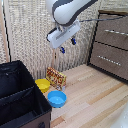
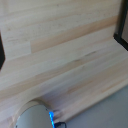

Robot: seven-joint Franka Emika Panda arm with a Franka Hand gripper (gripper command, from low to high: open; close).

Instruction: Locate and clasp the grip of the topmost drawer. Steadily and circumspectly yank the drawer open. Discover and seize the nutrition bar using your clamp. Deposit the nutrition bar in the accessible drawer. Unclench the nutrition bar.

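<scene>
Two blue-tipped fingers of the gripper (image 1: 68, 46) are hanging apart, holding nothing, with the nutrition bar (image 1: 56, 78) lying at six o'clock below.

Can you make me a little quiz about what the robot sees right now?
1. True or false: the top drawer is pulled open.
2. What leans on the wall beside the yellow bowl? A) snack bar B) spoon C) cup
3. Fill in: the gripper holds ____.

Key: 1 false, it looks shut. 2 A. 3 nothing; it hangs in the air above the bar.
</scene>
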